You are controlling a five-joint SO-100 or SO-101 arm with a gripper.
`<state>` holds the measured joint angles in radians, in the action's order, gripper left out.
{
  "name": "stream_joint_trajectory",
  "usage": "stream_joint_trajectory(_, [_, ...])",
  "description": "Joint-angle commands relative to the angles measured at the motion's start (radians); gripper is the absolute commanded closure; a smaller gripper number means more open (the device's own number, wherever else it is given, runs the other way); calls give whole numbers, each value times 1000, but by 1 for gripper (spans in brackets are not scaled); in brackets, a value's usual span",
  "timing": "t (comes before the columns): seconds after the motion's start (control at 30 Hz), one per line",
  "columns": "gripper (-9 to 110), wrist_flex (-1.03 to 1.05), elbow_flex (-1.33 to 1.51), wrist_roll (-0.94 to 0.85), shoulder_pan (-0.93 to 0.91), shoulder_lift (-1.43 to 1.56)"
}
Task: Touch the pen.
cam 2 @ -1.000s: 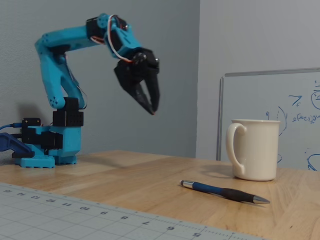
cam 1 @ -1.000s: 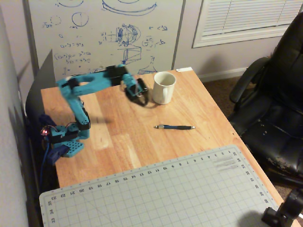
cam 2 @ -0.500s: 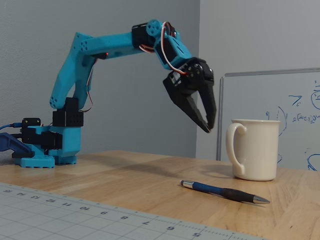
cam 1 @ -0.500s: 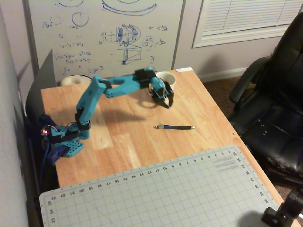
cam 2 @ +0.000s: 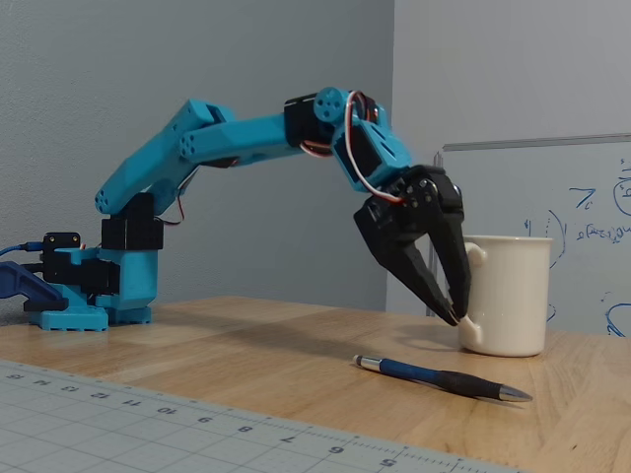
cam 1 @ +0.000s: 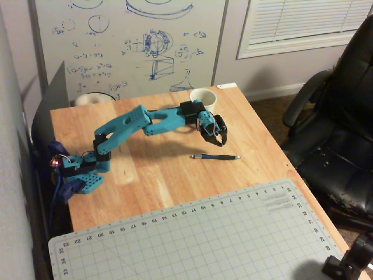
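The pen [cam 1: 214,156] is thin and dark blue-black with a silvery tip. It lies flat on the wooden table [cam 1: 145,175]; it also shows in the fixed view [cam 2: 444,378]. My teal arm reaches out over the table. Its black gripper [cam 1: 220,140] points down, just behind the pen in the overhead view. In the fixed view the gripper [cam 2: 453,316] hangs a little above the table, its fingertips together and holding nothing. It is above the pen and clear of it, right beside the white mug [cam 2: 508,296].
The white mug [cam 1: 203,98] stands at the table's far edge, behind the gripper. A grey cutting mat [cam 1: 192,239] covers the near part of the table. A black office chair [cam 1: 338,134] stands to the right. A whiteboard [cam 1: 134,41] is behind the table.
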<state>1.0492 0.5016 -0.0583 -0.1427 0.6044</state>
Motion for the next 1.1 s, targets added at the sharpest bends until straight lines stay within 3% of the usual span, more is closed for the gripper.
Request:
stream_joint_trajectory(0.0, [101, -11, -169, 3, -8, -18])
stream_joint_trajectory(1.07, [101, -5, -262, 3, -41, -144])
